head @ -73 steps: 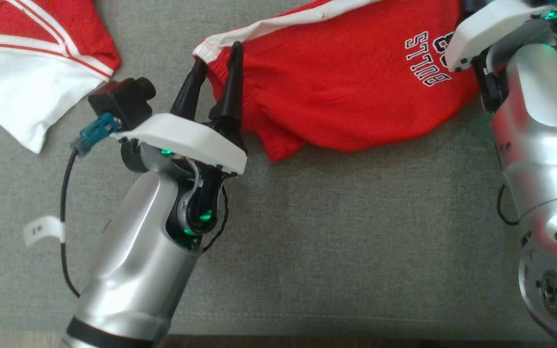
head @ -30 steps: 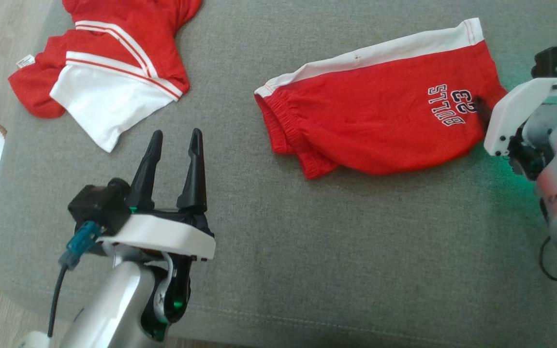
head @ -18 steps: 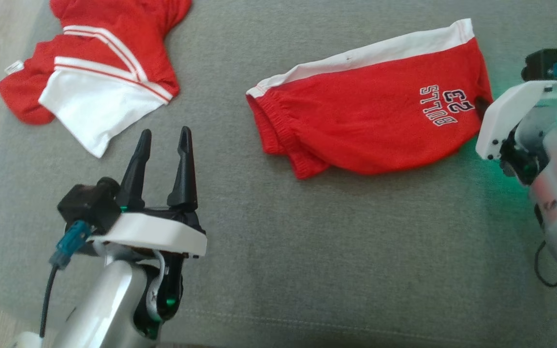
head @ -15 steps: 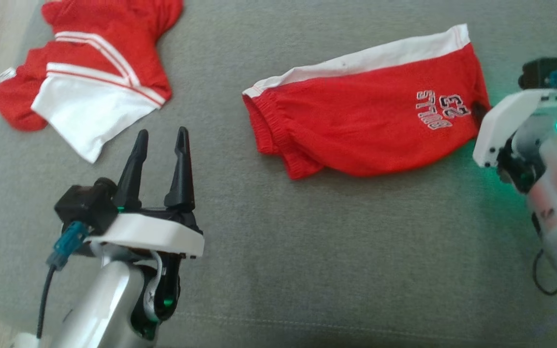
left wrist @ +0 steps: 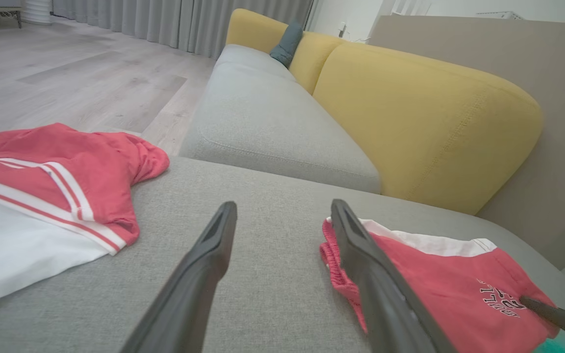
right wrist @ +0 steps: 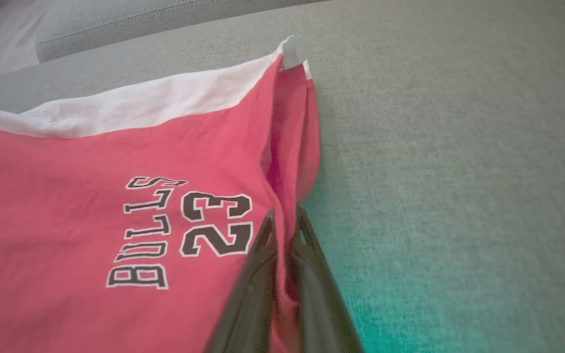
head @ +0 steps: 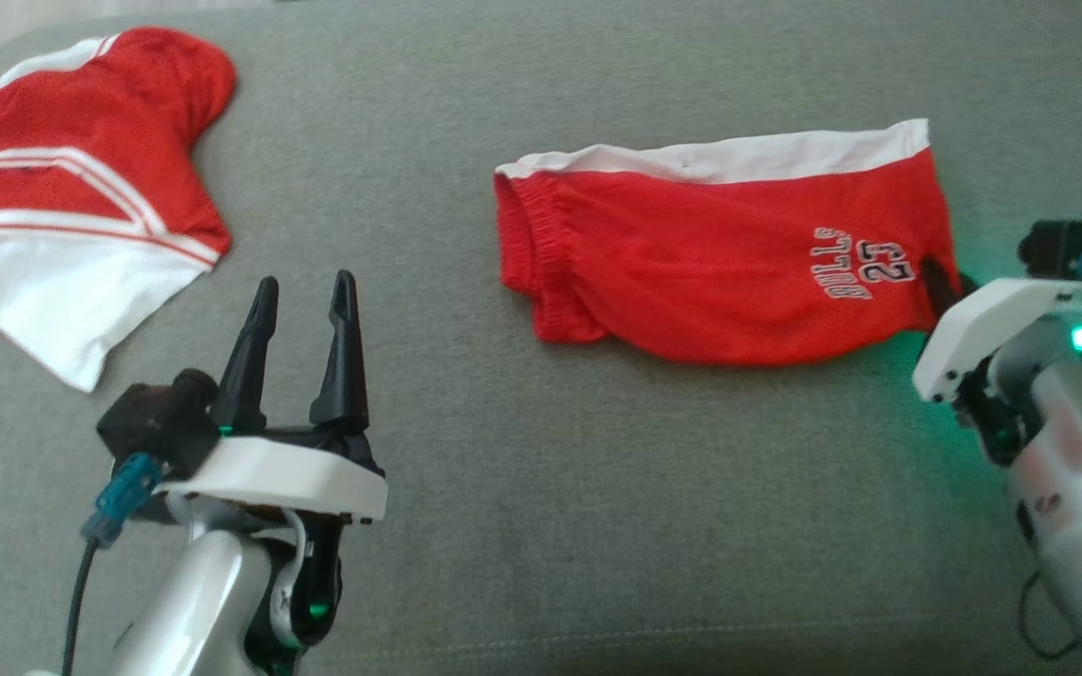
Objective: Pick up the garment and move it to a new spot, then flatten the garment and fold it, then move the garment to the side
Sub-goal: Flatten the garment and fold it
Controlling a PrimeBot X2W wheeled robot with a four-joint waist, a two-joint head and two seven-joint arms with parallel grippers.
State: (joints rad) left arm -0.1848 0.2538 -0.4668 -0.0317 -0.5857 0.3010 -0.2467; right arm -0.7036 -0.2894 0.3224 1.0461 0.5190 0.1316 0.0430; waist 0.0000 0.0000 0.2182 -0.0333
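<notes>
Red shorts [head: 719, 272] with a white side stripe and "BULLS 23" print lie folded on the grey sofa seat [head: 541, 526], elastic waist at the left. My right gripper [head: 943, 289] is shut on the hem edge of the shorts [right wrist: 115, 196] at their right end; in the right wrist view my right gripper [right wrist: 285, 219] pinches a raised fold of red cloth. My left gripper [head: 304, 293] stands open and empty, well left of the waistband. From the left wrist, the left gripper [left wrist: 282, 211] has the shorts [left wrist: 439, 279] just to its right.
A second red and white garment [head: 81, 225] lies crumpled at the seat's far left, also [left wrist: 42, 196]. A yellow sofa backrest [left wrist: 424, 122] rises behind the seat. Wooden floor [left wrist: 66, 83] lies beyond the left end.
The left gripper moved away from the shorts' waistband and pulled back to the lower left. The head camera shifted. The right gripper has closed on the hem; the shorts now lie straighter.
</notes>
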